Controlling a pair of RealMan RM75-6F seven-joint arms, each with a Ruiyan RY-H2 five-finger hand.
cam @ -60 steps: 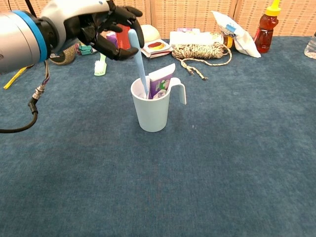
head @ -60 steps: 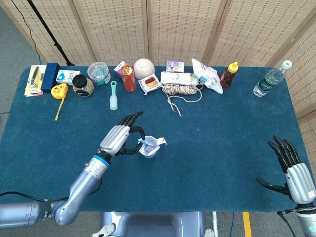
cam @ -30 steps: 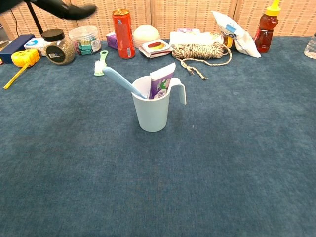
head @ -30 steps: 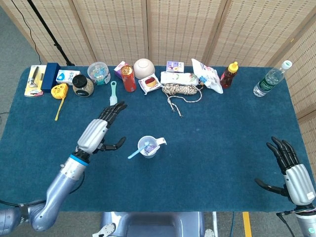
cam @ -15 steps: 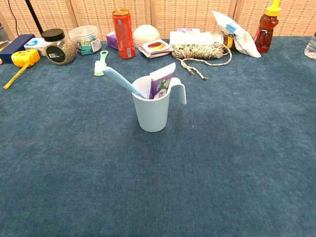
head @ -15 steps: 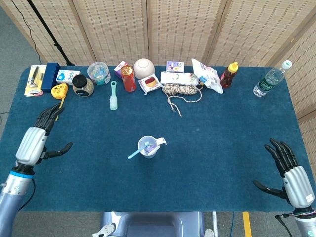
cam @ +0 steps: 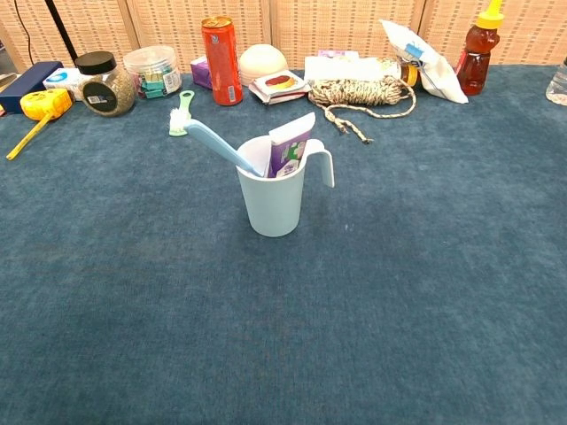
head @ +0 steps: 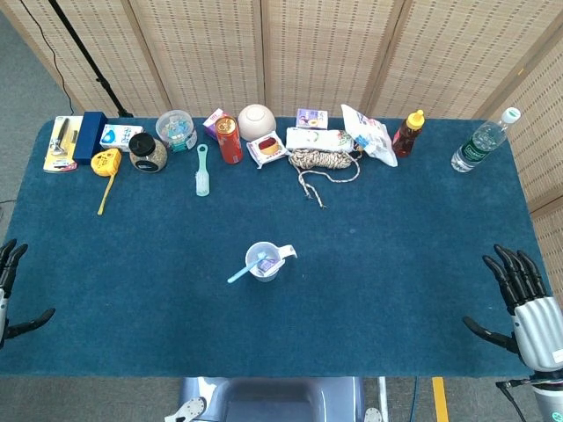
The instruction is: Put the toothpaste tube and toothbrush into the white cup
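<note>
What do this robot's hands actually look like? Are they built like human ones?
Roughly, yes. The right hand has slim black fingers with a separate black thumb, joined to a silvery-grey metallic back plate like a glove's back. Of the left hand only black fingers and a thumb show at the picture's edge. The chest view shows neither hand, nor any of the arms behind them.

Left hand mostly beyond the head view's edge.

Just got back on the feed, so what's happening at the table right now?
Nothing is being handled. The white cup stands mid-table with the toothpaste tube upright inside it and the toothbrush leaning out over its rim. The left hand and right hand are both open at the table's near corners, holding nothing.
</note>
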